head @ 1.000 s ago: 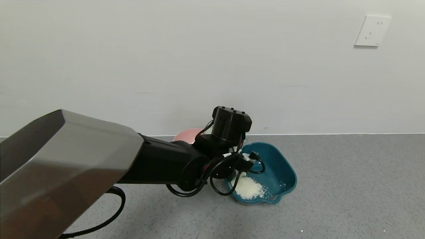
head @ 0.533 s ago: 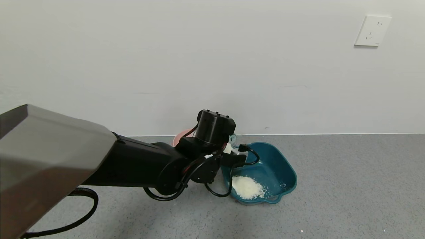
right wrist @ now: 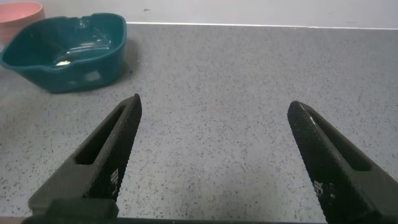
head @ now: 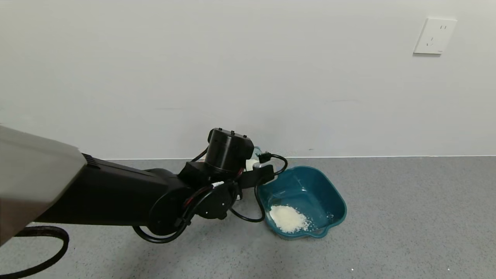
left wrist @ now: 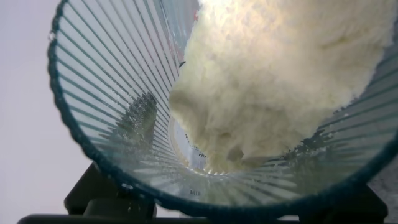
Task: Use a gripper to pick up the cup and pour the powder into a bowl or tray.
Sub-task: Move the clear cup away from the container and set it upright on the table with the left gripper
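Left hand point(head: 259, 167) grips the cup point(left wrist: 211, 106) beside the tray point(head: 310, 186).

Left arm point(head: 116, 201): forearm shell matte black, upper segment point(head: 27, 182) a faceted grey-silver housing with a ribbed black collar at the junction. Wrist block point(head: 226, 151) is a black cylinder with small screws along its top edge. Round black joint cover point(head: 213, 203) carries several small pale screw heads. Black cables point(head: 248, 217) loop under the wrist; one red wire point(head: 192, 200) visible among them; a thicker black hose point(head: 38, 263) hangs below the forearm. Black plug point(head: 264, 157) on a looped cable near the left gripper point(head: 259, 167).

Right gripper point(right wrist: 214, 162): two long black fingers point(right wrist: 106, 152), matte, tapered, each with a recessed slot and small white printed marking near the base.
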`<state>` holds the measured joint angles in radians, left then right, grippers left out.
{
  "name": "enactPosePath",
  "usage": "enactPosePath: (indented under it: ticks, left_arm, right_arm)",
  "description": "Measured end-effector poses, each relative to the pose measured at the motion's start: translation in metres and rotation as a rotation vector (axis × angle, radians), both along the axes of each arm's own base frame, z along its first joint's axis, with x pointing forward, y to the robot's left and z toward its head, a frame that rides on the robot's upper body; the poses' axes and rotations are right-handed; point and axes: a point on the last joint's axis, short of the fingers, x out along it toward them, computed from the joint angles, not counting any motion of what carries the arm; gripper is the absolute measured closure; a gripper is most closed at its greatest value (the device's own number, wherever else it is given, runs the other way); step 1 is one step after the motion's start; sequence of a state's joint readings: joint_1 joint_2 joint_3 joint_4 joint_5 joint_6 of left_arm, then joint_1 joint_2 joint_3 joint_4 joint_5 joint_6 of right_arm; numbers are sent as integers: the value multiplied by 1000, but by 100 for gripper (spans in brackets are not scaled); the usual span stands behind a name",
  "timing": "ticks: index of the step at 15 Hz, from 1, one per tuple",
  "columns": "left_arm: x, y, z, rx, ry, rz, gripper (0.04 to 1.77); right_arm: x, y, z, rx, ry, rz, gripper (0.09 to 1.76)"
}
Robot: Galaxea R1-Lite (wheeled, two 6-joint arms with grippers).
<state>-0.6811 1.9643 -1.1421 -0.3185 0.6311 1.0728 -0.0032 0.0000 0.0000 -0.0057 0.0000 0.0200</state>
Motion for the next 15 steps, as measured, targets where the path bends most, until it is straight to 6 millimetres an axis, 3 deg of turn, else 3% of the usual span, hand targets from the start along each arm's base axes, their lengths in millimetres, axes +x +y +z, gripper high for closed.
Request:
enactPosePath:
  ticks: [3, 6, 10, 15]
  left_arm:
    - [-5, 16, 3, -231, 18, 85, 56]
    - [-5, 46, 2, -394, 45, 172, 56]
    - [-6, 80, 15, -640, 26, 286, 56]
    - [-12, 94, 21, -883, 0, 413, 56]
  right_arm:
    - [0, 0, 0, 0, 0, 0, 14]
    - [0, 0, 0, 0, 0, 0, 14]
    - [0, 0, 0, 0, 0, 0, 14]
    - [0, 0, 0, 0, 0, 0, 14]
